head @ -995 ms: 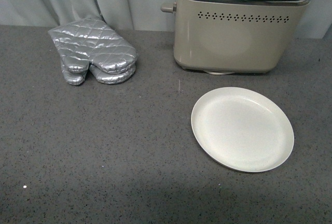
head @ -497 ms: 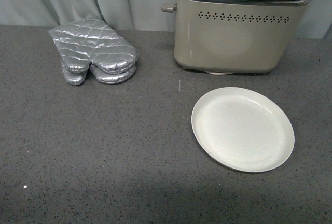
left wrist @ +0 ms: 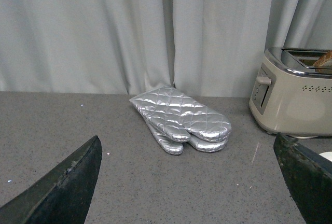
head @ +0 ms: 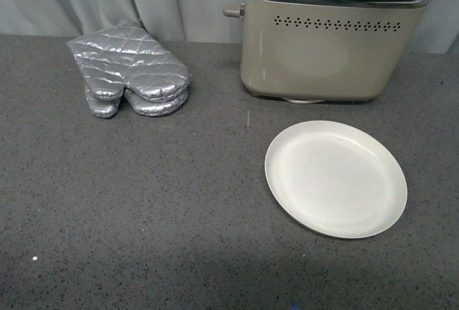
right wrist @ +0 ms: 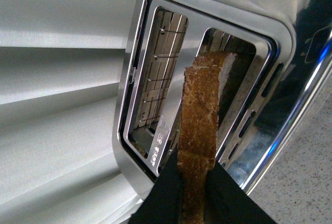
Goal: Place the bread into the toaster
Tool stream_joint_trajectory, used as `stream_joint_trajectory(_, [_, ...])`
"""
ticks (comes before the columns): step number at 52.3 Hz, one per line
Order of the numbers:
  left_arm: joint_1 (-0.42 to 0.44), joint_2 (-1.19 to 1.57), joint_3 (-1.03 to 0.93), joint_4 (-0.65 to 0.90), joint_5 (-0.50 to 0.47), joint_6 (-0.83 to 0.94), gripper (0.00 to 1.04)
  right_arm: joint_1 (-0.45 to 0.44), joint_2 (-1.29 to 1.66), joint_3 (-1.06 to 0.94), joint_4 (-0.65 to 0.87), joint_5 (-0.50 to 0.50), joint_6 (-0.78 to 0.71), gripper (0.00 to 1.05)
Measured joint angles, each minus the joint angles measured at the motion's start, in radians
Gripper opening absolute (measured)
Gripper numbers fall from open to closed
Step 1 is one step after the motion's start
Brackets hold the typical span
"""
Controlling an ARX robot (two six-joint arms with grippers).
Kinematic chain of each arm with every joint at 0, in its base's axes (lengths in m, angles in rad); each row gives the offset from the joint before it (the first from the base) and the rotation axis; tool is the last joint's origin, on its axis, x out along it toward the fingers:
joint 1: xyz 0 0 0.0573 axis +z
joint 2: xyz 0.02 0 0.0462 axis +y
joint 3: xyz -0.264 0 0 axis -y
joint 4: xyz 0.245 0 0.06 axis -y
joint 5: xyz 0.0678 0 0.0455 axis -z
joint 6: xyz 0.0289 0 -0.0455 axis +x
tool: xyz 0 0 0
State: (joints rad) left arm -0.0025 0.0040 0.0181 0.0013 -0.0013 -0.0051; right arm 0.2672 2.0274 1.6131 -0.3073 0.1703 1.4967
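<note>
Brown-crusted bread (right wrist: 199, 130), clamped edge-on in our right tool (right wrist: 194, 195), sits partly in one toaster (head: 323, 44) slot, tilted, so we risk it catching on the chrome rim; our left tool (left wrist: 187, 182) hangs apart, idle.

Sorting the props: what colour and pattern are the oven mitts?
Shiny silver, diamond-quilted oven mitts; clearest in the left wrist view.

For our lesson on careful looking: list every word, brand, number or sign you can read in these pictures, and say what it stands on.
No text can be read anywhere.
Small marks on the chrome strip between the toaster slots: too blurred to read.
Bread, oven mitts, plate: no writing visible.
</note>
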Motion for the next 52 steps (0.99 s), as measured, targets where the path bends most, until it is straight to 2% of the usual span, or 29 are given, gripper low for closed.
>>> stream_joint_trajectory(1, [0.000, 0.000, 0.000, 0.000, 0.000, 0.000, 0.98, -0.004, 0.011, 0.016, -0.004, 0.001, -0.019, 0.14])
stream_joint_trajectory(4, [0.000, 0.000, 0.000, 0.000, 0.000, 0.000, 0.98, -0.009, 0.016, 0.024, 0.005, 0.005, -0.068, 0.25])
stream_joint_trajectory(7, [0.000, 0.000, 0.000, 0.000, 0.000, 0.000, 0.98, -0.010, 0.015, 0.023, 0.028, 0.027, -0.113, 0.32])
stream_joint_trajectory(17, [0.000, 0.000, 0.000, 0.000, 0.000, 0.000, 0.98, -0.005, -0.072, -0.066, 0.204, 0.146, -0.433, 0.61])
stream_joint_trajectory(22, [0.000, 0.000, 0.000, 0.000, 0.000, 0.000, 0.98, 0.005, -0.158, -0.159, 0.348, 0.203, -0.667, 0.77])
stream_joint_trajectory(28, [0.000, 0.000, 0.000, -0.001, 0.000, 0.000, 0.98, 0.019, -0.299, -0.323, 0.557, 0.218, -1.038, 0.97])
stream_joint_trajectory(35, [0.000, 0.000, 0.000, 0.000, 0.000, 0.000, 0.98, 0.020, -0.450, -0.545, 0.770, 0.269, -1.335, 0.95])
stream_joint_trajectory(43, [0.000, 0.000, 0.000, -0.001, 0.000, 0.000, 0.98, -0.023, -0.684, -0.870, 0.916, 0.240, -1.562, 0.95])
stream_joint_trajectory(52, [0.000, 0.000, 0.000, -0.001, 0.000, 0.000, 0.98, -0.060, -0.906, -1.093, 0.879, 0.171, -1.643, 0.95])
